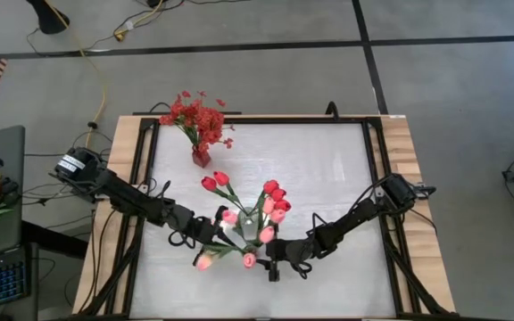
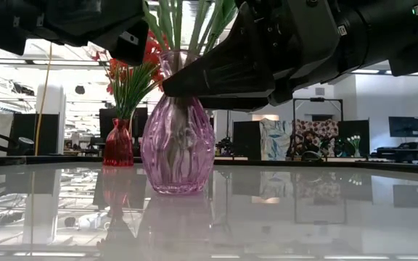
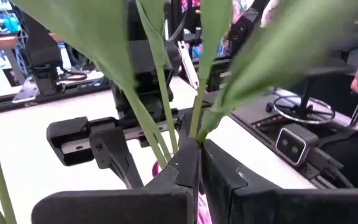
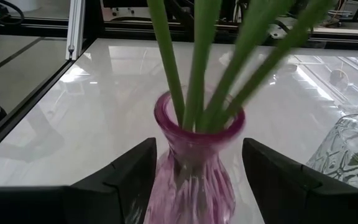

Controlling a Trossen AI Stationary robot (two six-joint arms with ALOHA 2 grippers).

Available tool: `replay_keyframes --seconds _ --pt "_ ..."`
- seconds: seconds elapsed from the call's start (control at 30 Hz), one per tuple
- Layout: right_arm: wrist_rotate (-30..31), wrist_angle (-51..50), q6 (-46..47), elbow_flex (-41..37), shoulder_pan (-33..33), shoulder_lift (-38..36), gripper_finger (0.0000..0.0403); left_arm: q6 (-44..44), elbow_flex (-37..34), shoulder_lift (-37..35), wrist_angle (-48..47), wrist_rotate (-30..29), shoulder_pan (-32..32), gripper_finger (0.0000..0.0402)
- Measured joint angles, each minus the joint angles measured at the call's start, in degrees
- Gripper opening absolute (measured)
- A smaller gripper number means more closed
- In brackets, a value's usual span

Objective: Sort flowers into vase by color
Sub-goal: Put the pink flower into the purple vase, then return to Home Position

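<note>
Left arm: reaches in from the surface's left edge toward the middle of its near half; left hand pressed together on green stems, fingers meeting just above the pink glass vase's mouth.

Small red vase: upright near the far edge, left of centre, well apart from both hands; holds a bushy spray of small red blossoms.

Pink glass vase: ribbed, upright, middle of the near half of the surface, between the two hands; several long green stems stand in its neck.

Clear glass vase: just beside the pink glass vase.

Flowers of the central cluster: red tulip buds fanned toward the far left; a denser group of red and pink tulip buds toward the right; pink tulip buds hanging toward the near edge; which vase each bud belongs to cannot be told.

Right arm: enters from the right edge; right hand spread, one finger on either side of the pink glass vase's neck, whether touching the glass cannot be told.
</note>
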Motion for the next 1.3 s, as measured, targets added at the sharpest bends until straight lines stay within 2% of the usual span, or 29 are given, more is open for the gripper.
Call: replay_keyframes --seconds 0.23,0.33,0.5,0.6,0.83,1.07,1.3 --pt "0.0 0.0 0.0 0.0 0.0 0.0 0.0265 1.9 0.0 0.0 -0.1 -0.6 0.0 0.0001" --pt "0.0 0.0 0.0 0.0 0.0 0.0 0.0265 2.1 -0.1 0.1 -0.4 0.3 0.0 0.0015" --pt "0.0 0.0 -0.1 0.0 0.0 0.0 0.0265 2.7 -0.1 -0.1 -1.6 1.5 0.0 0.0067" --pt "0.0 0.0 -0.1 0.0 0.0 0.0 0.0265 1.0 -0.1 -1.1 -4.3 -0.1 0.0 0.0109" --pt "0.0 -0.1 -0.2 0.0 0.0 0.0 0.0265 -1.6 -0.1 -8.1 -17.1 -1.7 0.2 0.0179" --pt "-0.1 -4.0 -1.1 0.0 0.0 -1.7 0.0265 -2.3 -0.2 -16.9 -30.4 -6.8 0.3 0.0190" --pt "-1.1 -11.5 -0.6 0.0 0.0 -6.1 0.0265 -2.0 -0.2 -22.7 -35.9 -11.1 0.3 0.0190"
